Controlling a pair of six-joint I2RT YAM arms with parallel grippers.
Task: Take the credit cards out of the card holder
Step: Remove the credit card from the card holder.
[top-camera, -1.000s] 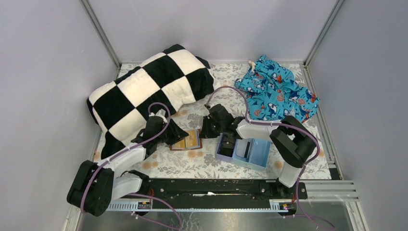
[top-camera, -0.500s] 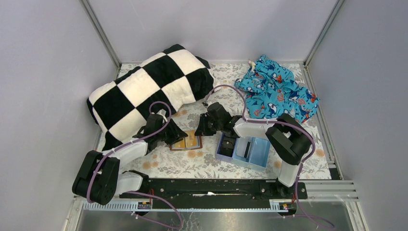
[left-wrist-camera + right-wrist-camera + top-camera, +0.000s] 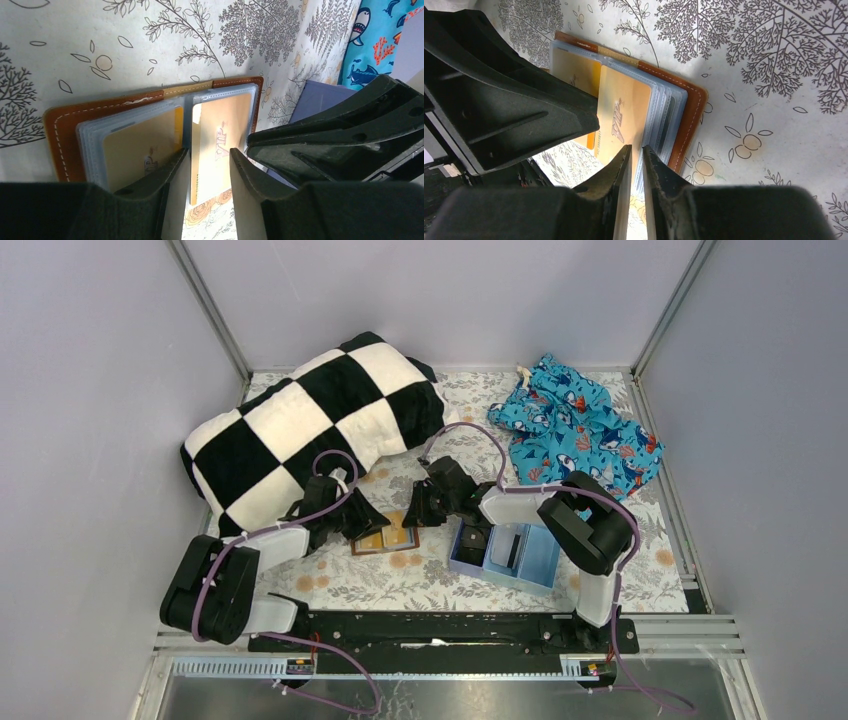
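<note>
While both arms reach in toward mid-table, top view: holder (image 3: 388, 539) lies open and flat on the floral cloth (image 3: 330, 582). Left gripper (image 3: 368, 524) is at its left side and right gripper (image 3: 414, 517) at its right. A blue tray (image 3: 538, 562) sits just right of the holder, with a black item (image 3: 473, 540) in its left-end compartment. A checked pillow (image 3: 310, 425) lies at far left and shark-print fabric (image 3: 580, 435) at far right.

Left wrist view: brown cover down, clear sleeves up. Two gold cards (image 3: 141, 146) sit in the sleeves, one on each half. Left fingers (image 3: 172, 187) stand spread, jaws apart. The near edge of the right-half card shows in the gap; contact cannot be made out. The right gripper's black body lies against the holder's right edge.

Right wrist view: right fingers (image 3: 621, 172) are almost together, with only a thin slit between them. Their tips sit at the near edge of a gold card marked VIP and its sleeves. Cannot tell whether anything is pinched.
</note>
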